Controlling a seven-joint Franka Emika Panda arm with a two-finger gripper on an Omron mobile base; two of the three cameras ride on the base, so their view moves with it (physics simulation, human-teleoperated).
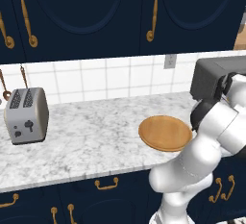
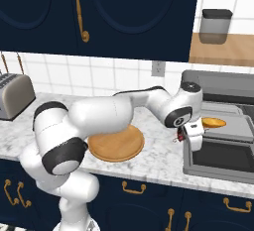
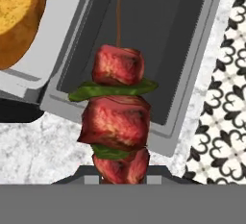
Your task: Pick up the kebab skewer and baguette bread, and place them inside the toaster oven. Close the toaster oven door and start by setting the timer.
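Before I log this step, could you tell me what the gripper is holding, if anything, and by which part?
The gripper holds the kebab skewer by its lower end, near the bottom meat chunk; the stick's tip points away over the open oven door.

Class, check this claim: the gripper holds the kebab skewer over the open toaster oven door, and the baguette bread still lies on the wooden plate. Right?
Not quite. The baguette bread already lies inside the toaster oven, as the right base view shows; the wooden plate is bare. The gripper does hold the kebab skewer over the open toaster oven door.
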